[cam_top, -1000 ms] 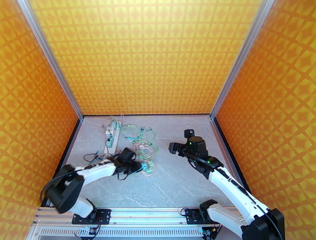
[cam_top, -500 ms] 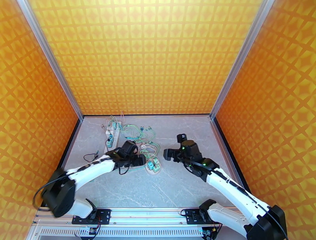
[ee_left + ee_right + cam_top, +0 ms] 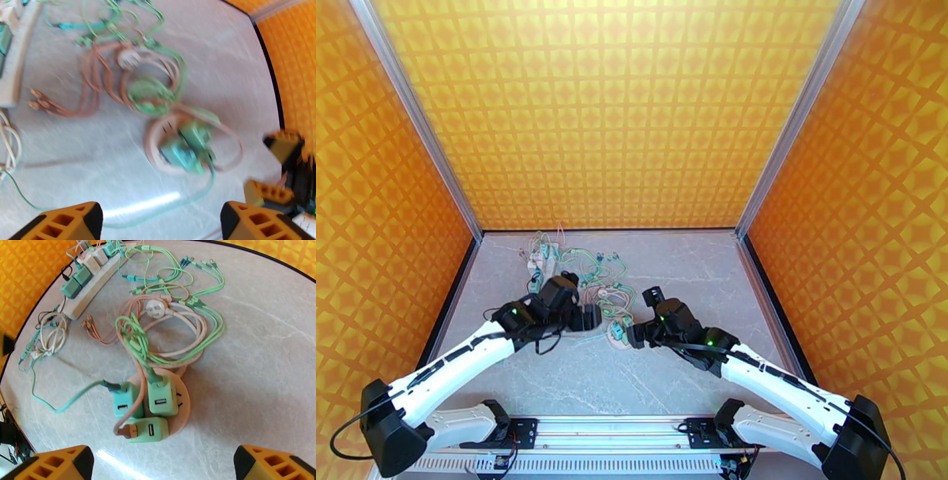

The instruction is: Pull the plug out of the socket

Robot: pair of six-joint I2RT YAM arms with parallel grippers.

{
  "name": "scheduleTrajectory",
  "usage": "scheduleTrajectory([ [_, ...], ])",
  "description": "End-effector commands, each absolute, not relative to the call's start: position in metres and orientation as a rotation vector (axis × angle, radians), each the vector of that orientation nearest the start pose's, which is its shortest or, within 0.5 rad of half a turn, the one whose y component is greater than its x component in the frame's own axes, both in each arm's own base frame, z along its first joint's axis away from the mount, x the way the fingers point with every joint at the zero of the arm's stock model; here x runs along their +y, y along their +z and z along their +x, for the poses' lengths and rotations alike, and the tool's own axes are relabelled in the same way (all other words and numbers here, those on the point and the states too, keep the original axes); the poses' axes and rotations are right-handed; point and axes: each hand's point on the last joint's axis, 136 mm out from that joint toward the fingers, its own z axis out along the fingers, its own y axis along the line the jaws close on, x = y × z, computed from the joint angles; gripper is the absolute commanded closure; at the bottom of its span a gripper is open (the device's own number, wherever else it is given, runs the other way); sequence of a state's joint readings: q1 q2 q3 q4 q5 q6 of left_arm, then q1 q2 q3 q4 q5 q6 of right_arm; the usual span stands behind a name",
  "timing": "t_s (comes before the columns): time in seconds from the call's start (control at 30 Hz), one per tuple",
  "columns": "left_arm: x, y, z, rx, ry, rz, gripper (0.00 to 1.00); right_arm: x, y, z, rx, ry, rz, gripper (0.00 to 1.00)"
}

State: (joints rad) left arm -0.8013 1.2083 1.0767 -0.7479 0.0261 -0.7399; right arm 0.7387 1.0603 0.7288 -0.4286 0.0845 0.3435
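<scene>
Wide-open right pincer (image 3: 164,463) hovers over a round beige socket (image 3: 183,402) holding three mint-green square plugs (image 3: 162,398) on the grey marble worktop (image 3: 256,358); left pincer (image 3: 160,221), wide and empty, hovers just left.

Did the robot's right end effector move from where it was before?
Yes. The right end effector slid left and nearer, away from the table's right edge, toward the round socket.

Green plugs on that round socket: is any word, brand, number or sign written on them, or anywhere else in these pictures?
No text can be read.
The three green plugs have plain faces with a port opening and no lettering.
The round socket and the long power strip carry no legible marks.
The left wrist view is too blurred to tell.
</scene>
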Motion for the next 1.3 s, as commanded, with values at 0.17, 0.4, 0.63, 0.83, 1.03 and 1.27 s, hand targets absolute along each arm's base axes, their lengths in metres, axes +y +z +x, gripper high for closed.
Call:
scheduleTrajectory([
  [0.17,-0.23,0.155,0.166,2.741,-0.604,0.204,0.24,0.198,0.151,0.256,2.319,0.374,-0.351,0.02],
  [0.4,-0.252,0.129,0.176,2.668,-0.728,0.195,0.27,0.196,0.146,0.252,2.388,0.364,-0.302,0.02],
  [0.63,-0.283,0.106,0.198,2.603,-0.849,0.086,0.28,0.185,0.15,0.24,2.414,0.348,-0.302,0.01],
  [0.83,-0.308,0.11,0.234,2.527,-0.856,0.058,0.26,0.194,0.152,0.236,2.405,0.411,-0.359,0.05],
  [1.03,-0.31,0.106,0.263,2.514,-0.824,0.026,0.26,0.203,0.157,0.237,2.408,0.433,-0.405,0.11],
  [1.27,-0.312,0.094,0.278,2.552,-0.892,0.076,0.31,0.206,0.154,0.242,2.392,0.435,-0.366,0.24],
])
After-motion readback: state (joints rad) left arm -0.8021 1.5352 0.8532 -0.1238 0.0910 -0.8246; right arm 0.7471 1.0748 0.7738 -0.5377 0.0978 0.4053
